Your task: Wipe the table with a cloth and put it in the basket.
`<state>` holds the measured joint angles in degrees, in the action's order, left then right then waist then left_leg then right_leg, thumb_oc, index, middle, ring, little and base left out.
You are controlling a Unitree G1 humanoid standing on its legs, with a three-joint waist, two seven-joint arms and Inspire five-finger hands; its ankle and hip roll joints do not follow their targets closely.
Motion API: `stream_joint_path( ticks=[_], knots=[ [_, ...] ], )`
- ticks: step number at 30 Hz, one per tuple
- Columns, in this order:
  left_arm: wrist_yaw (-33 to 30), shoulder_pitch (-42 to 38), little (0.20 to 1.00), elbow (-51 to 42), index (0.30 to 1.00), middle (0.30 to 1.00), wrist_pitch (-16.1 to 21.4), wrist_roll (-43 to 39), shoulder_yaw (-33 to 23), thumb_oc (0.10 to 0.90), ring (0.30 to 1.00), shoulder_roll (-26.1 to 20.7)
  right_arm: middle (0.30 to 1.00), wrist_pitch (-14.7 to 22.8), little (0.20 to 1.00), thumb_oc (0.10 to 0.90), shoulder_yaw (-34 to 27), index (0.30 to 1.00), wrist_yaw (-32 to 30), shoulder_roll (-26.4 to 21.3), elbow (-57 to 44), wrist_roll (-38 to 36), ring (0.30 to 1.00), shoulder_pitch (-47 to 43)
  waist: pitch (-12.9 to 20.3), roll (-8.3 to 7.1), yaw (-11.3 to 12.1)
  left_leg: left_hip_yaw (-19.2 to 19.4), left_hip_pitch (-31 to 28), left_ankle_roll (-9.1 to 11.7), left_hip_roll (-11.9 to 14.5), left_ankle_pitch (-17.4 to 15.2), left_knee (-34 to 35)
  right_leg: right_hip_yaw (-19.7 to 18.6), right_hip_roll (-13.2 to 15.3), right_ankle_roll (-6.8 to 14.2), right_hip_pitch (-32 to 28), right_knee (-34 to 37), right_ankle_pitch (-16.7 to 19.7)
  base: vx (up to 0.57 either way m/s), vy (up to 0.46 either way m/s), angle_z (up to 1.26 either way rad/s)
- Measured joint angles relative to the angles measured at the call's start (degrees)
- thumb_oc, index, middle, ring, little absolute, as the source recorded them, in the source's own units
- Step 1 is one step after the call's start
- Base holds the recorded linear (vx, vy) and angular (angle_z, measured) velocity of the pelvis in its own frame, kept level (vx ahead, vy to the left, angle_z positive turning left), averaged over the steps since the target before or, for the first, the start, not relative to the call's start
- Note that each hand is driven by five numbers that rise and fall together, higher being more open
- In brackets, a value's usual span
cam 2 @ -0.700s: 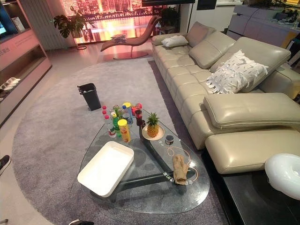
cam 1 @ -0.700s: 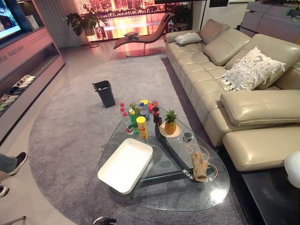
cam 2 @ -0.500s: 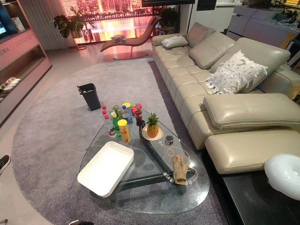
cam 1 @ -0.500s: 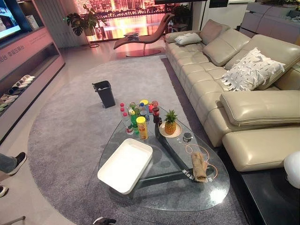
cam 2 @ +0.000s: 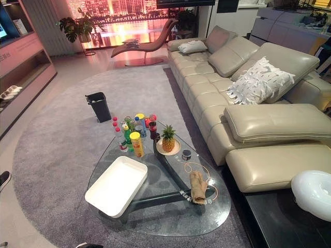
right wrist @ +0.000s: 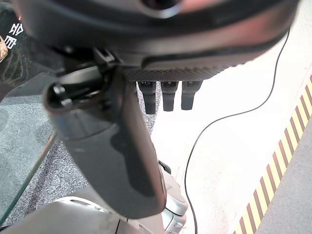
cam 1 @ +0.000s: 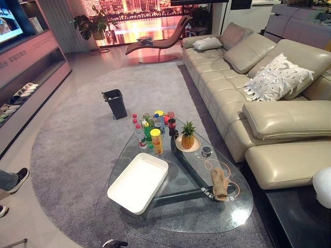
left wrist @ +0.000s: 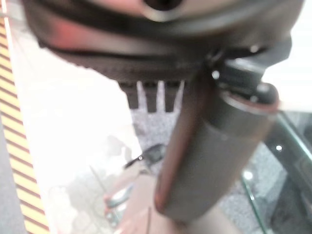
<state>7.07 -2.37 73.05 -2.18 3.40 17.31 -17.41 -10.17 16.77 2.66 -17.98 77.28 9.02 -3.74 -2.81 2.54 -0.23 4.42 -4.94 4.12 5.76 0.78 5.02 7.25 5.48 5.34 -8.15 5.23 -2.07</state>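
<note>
A tan cloth lies bunched on the right part of the glass table, inside a loop of thin orange cord. A black basket stands on the grey carpet beyond the table's far end. Both hands hang low, away from the table and the cloth. My left hand shows in its wrist view with thumb and fingers straight and nothing in it. In the right wrist view my right hand is likewise open and empty above the floor.
On the table are a white tray, a cluster of bottles, a pineapple on a plate and a small dark cup. A beige sofa runs along the right. A person's shoe is at the left edge.
The head views have shifted very slightly. The cloth, the basket and the table things lie where they were.
</note>
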Motion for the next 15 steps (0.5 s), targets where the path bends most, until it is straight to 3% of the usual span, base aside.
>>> stream_joint_path(
  ticks=[11, 15],
  knots=[
    [-0.5, -0.1, 0.900, -0.1, 0.900, 0.900, -1.1, -1.5, 0.0, 0.800, 0.900, 0.0, 0.900, -0.3, 0.900, 0.800, 0.1, 0.900, 0.0, -0.1, -0.1, 0.0, 0.900, -0.2, -0.9, 0.25, 0.1, -0.1, 2.7, 0.1, 0.2, 0.2, 0.0, 0.0, -0.1, 0.0, 2.7, 0.0, 0.0, -0.03, 0.008, 0.00],
    [-1.6, -1.9, 0.900, -0.8, 0.900, 0.900, -1.2, -5.1, 0.3, 0.800, 0.900, 0.2, 0.900, -0.7, 0.900, 0.800, 1.3, 0.900, -0.2, -0.5, -0.1, -0.1, 0.900, -2.8, -3.5, 1.67, 0.0, -0.3, 8.4, 0.2, 0.1, 1.9, -0.1, 0.1, -0.4, 0.1, 8.0, -0.1, 1.7, -0.21, 0.032, -0.01]
  ],
)
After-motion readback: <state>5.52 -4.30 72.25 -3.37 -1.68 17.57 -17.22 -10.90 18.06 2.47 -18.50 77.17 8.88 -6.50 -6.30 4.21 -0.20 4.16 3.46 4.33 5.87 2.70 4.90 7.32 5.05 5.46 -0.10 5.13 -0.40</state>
